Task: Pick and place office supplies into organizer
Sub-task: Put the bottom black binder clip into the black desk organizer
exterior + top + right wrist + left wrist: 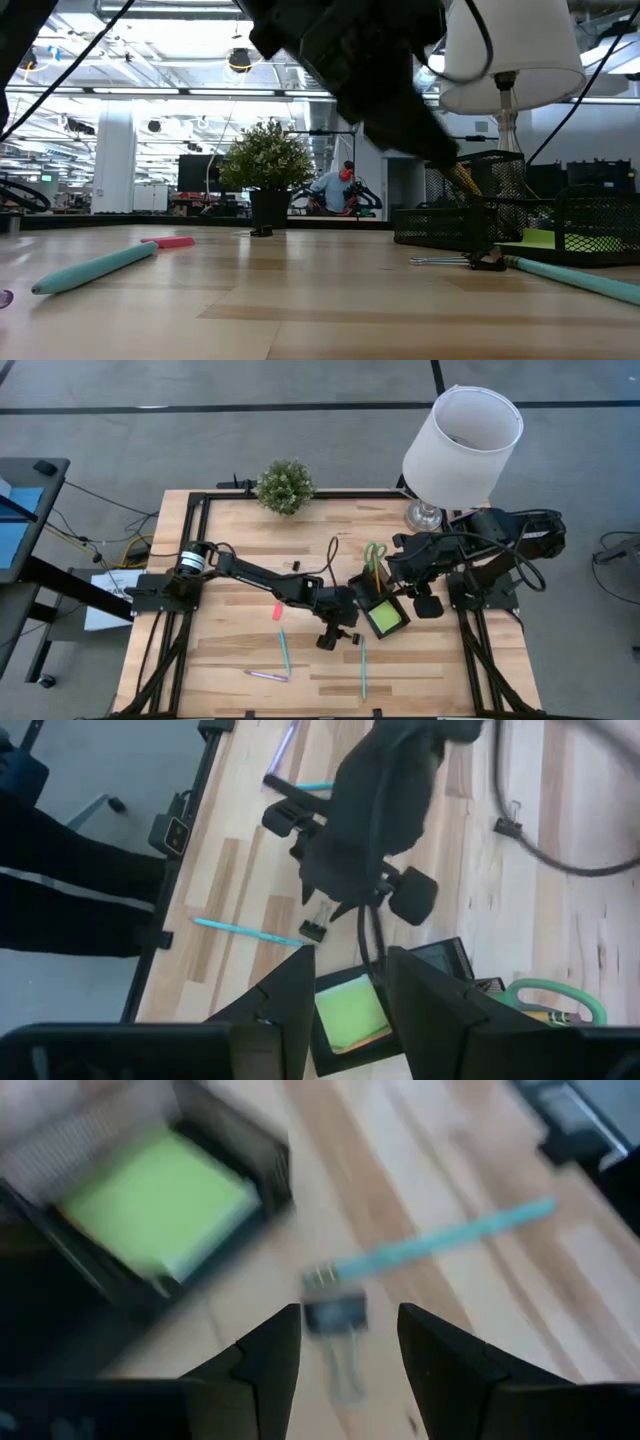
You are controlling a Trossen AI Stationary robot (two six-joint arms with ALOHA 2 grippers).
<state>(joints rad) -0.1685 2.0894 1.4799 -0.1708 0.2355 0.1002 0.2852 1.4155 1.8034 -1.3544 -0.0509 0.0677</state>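
The black mesh organizer [385,610] sits a little right of the table's middle, and the lime-green sticky-note pad [384,618] already lies flat in its near compartment, with the green-handled scissors [375,554] standing in the section behind it, at about twelve o'clock from the pad. Just off the organizer's corner, at roughly seven o'clock from it, a small black binder clip [335,1314] lies on the wood with its wire handles flat on the boards. The left gripper [348,1342] hangs right over that clip, its two dark fingers parted with a clear gap and the clip showing between them; they grip nothing. A teal pen [363,668] lies at six o'clock from the organizer, one end close to the clip. Further toward nine o'clock are a second teal pen [284,650], a purple pen [266,675] near the table's front edge, and the pink eraser [277,611]. Another black clip [295,566] lies by itself at about ten o'clock. The right gripper [347,1002] is poised above the organizer's far side, looking down on the pad, its fingers apart and empty. Beyond all this, a small potted plant [284,486] stands at the table's back edge and a white-shaded lamp [461,433] at the back right corner.
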